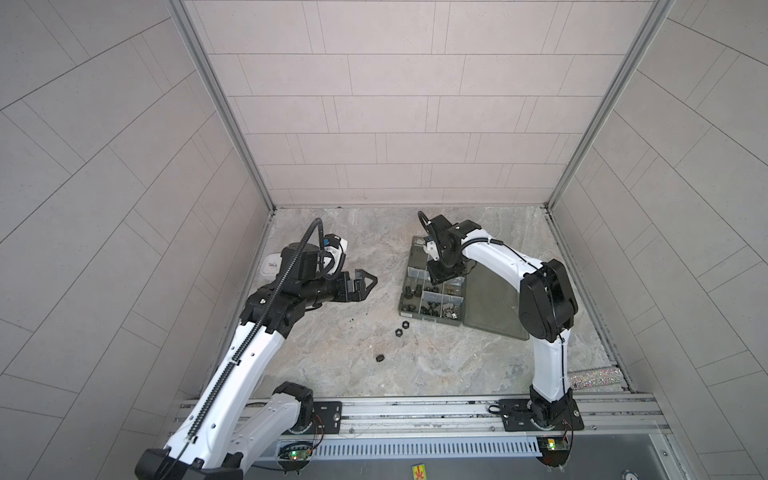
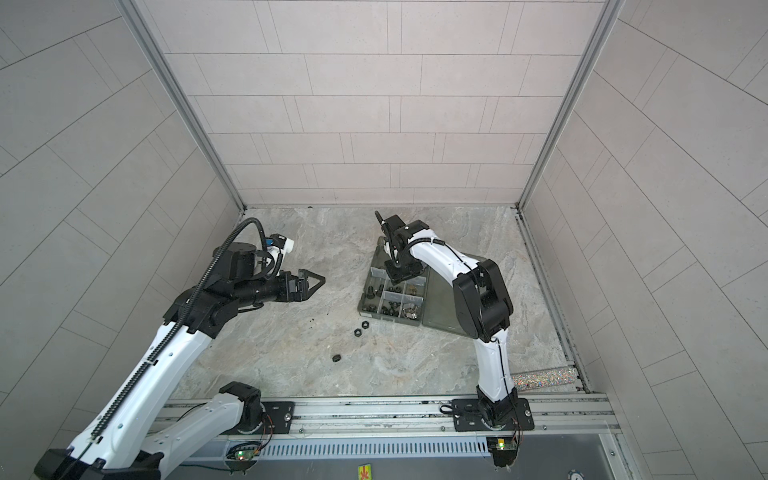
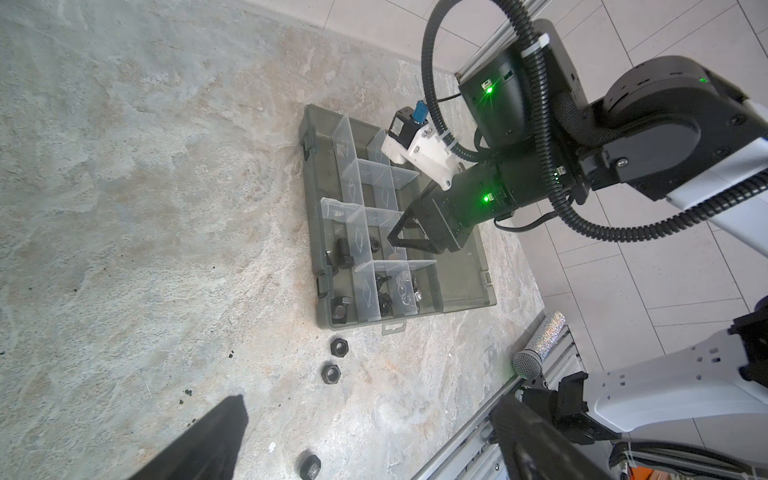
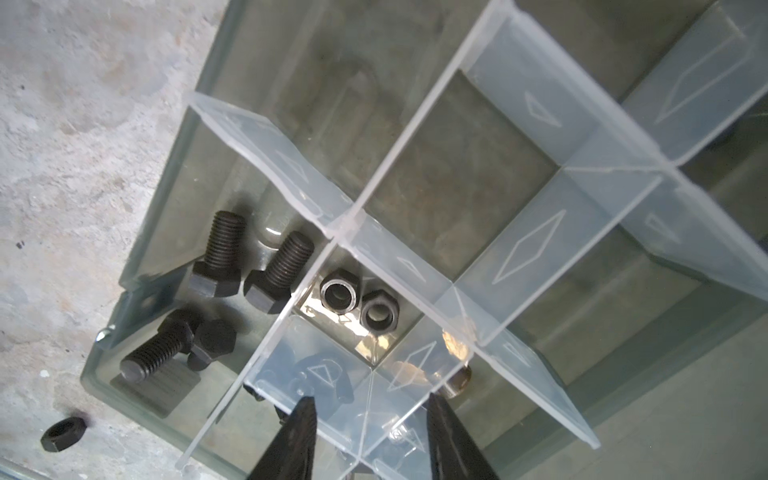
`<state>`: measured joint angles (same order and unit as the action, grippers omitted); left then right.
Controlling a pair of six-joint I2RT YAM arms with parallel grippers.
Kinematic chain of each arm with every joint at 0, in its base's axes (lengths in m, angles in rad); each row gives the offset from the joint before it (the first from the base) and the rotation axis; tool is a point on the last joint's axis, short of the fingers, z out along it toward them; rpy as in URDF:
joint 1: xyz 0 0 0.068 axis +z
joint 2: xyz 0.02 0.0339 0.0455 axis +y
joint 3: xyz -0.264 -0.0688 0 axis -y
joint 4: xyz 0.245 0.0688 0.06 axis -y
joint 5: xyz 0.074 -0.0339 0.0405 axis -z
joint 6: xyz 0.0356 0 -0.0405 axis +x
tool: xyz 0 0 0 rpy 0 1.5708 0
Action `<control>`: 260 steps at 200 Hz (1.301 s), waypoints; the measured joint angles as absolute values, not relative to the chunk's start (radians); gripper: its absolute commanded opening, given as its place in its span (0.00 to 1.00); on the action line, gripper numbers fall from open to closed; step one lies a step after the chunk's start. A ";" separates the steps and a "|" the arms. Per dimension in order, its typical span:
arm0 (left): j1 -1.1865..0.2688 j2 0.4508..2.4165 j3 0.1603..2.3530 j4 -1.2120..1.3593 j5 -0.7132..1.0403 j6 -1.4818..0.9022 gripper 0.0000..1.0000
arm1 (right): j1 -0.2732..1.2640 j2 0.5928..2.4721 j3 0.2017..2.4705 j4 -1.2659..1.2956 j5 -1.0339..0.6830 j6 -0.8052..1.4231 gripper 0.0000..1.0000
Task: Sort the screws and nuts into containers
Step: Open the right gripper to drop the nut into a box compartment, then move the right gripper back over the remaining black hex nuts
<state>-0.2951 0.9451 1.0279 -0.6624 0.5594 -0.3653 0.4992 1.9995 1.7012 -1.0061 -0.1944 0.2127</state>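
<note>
Both are empty: left gripper (image 3: 370,411) wide open, right gripper (image 4: 370,403) half-parted above containers (image 4: 457,137) whose dividers (image 4: 532,249) blur nuts (image 4: 324,382).

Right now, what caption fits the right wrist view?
Open right gripper above the organizer box; black screws and hex nuts lie in adjacent compartments.

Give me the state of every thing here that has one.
Left pincer: open, empty, above the table.
Right pincer: open, empty, over the containers.
Lid: open, lying flat.
Screws: lying in one compartment.
Sorted nuts: two in the adjoining compartment.
Loose nuts: three on the table, outside the containers.
</note>
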 measured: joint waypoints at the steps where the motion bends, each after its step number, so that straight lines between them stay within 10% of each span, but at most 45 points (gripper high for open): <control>1: -0.295 0.945 1.028 -0.662 0.559 -0.365 1.00 | 0.499 1.999 1.700 -1.005 -0.194 0.212 0.52; 136: -0.342 0.788 0.931 -0.697 0.545 -0.366 1.00 | 0.857 1.789 1.456 -0.977 -0.205 0.371 0.43; 260: -0.347 0.723 0.931 -0.761 0.508 -0.365 1.00 | 0.869 1.892 1.385 -0.812 -0.239 0.435 0.43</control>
